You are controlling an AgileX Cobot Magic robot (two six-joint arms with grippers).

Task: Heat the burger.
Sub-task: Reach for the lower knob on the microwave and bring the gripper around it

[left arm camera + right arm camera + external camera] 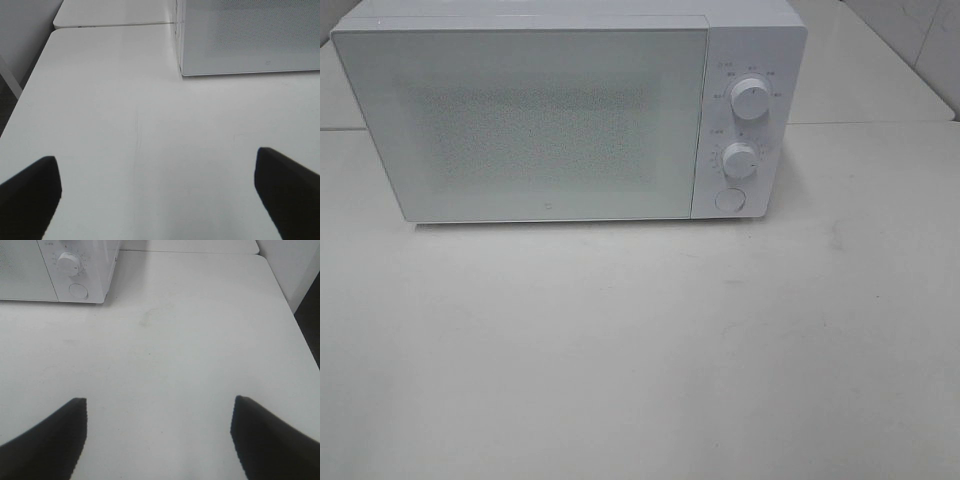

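Burger shows in no view, so its place cannot be told. The white microwave [550, 120] stands with its door shut at the back of the desk [640, 350]. Left pincer [156, 162] and right pincer [160, 401] both hang above the desk, jaws wide, holding nothing.

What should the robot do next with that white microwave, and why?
Probably move the right gripper toward the round button below the lower knob, to pop the door. The microwave is shut, so nothing can go inside yet. Both that gripper and the left gripper are open and empty, and the button is on the right arm's side.
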